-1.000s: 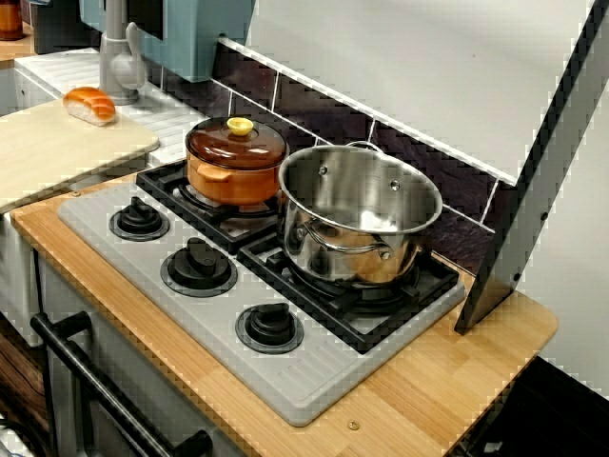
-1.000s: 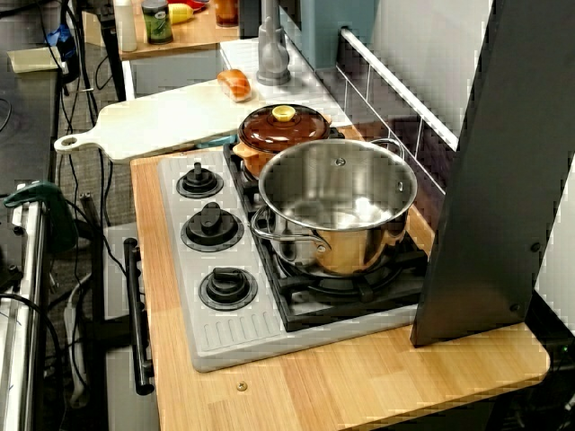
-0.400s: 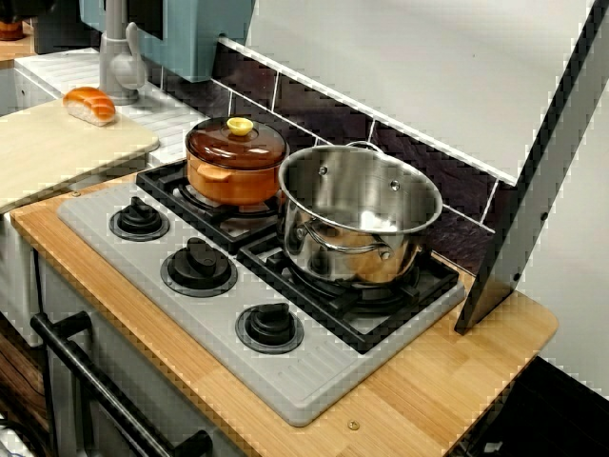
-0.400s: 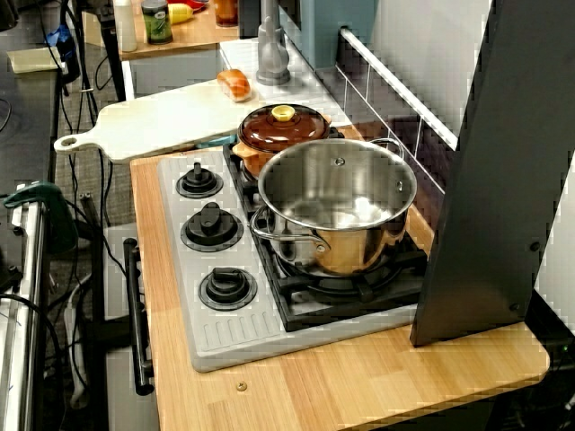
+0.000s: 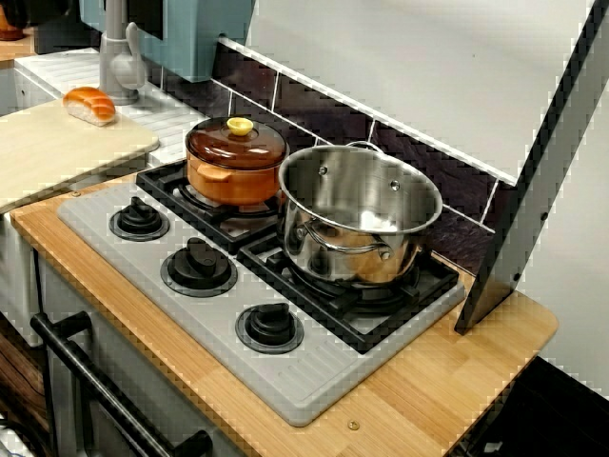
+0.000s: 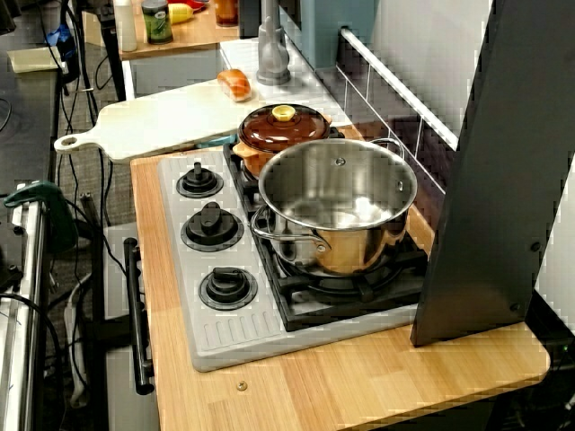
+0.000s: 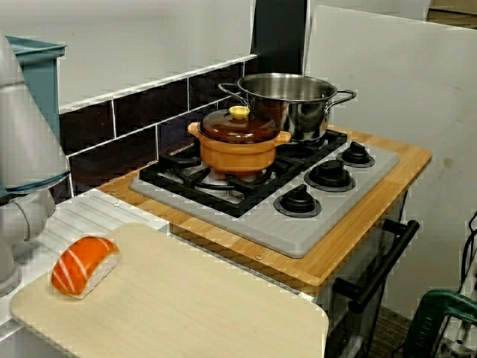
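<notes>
One steel pot [image 5: 360, 214] beside orange pot [image 5: 235, 162]; claw unseen.

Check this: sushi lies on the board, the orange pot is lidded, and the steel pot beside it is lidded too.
Wrong on the steel pot: the view from above shows it open, without a lid. The sushi does lie on the board, and the orange pot is lidded.
</notes>
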Motion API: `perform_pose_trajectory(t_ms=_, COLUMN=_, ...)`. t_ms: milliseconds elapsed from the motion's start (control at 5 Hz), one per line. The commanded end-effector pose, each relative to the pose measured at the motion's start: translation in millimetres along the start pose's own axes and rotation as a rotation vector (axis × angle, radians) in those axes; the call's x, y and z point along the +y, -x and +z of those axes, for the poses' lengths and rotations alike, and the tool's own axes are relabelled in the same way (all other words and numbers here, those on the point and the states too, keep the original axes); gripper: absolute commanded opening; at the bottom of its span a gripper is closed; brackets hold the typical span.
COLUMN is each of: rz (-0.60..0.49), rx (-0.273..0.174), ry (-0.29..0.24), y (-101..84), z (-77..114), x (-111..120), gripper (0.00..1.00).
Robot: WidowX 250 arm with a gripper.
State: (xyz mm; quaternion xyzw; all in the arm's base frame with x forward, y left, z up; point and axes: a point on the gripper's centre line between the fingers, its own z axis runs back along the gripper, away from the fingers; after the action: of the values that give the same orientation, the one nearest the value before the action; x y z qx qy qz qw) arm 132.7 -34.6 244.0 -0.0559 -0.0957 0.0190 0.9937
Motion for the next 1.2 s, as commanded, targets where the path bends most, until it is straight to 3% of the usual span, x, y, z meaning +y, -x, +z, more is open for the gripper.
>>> perform_pose_trajectory(t_ms=0, rz=-0.004, rx=-0.022, ry=0.004, y=-4.2, z=5.9, x=-1.5, gripper=1.0)
perform_pose_trajectory(t_ms=400, rz=-0.004, rx=-0.022, ry=0.004, y=-4.2, z=5.9, x=-1.5, gripper=1.0)
perform_pose_trajectory(t_ms=600, rz=0.025, rx=-0.022, ry=0.0, y=-13.3, z=2.6, x=5.7, gripper=1.0)
perform_pose_trajectory(t_ms=800, rz=0.05, rx=-0.115, ry=-0.024, y=-30.2, z=-12.6, x=0.8, gripper=1.0)
perform_pose_trajectory(t_ms=1000, rz=0.053, rx=-0.109, ry=-0.066, y=-54.3, z=-26.8, x=5.9, gripper=1.0)
